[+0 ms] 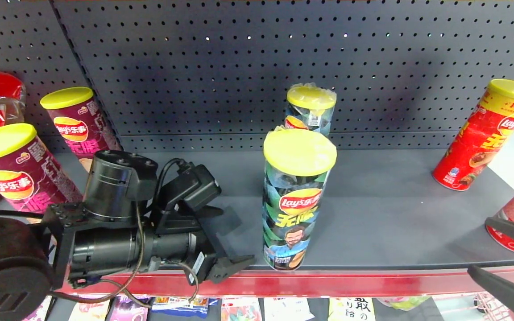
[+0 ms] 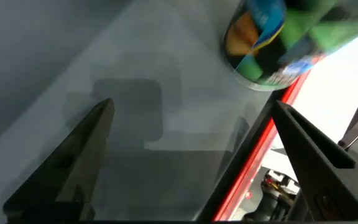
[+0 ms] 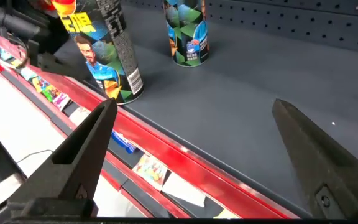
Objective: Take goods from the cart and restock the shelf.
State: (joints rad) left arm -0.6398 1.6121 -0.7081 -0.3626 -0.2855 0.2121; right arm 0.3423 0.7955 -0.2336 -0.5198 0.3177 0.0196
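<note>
Grey shelf [image 1: 373, 214] with a red front rail and a pegboard back [image 1: 239, 67]. Left gripper [image 1: 232, 240] sits low at the near edge, left of centre, jaws spread wide and holding nothing.

Just right of it, a green-blue chip can [image 1: 297, 200] stands upright near the front rail, apart from the fingers. Second matching can [image 1: 310, 109] stands behind it against the back. Two purple cans [image 1: 16, 169] on the far left, two red cans [image 1: 484, 133] on the far right. Right gripper [image 1: 480, 245] is at the near right corner, also spread and empty.

Step looks like release done, with the can already on the shelf. Next move calls for moving the left gripper right to the near can and nudging it right and slightly back on the shelf. Tip risk: the can is tall and close to the edge.
</note>
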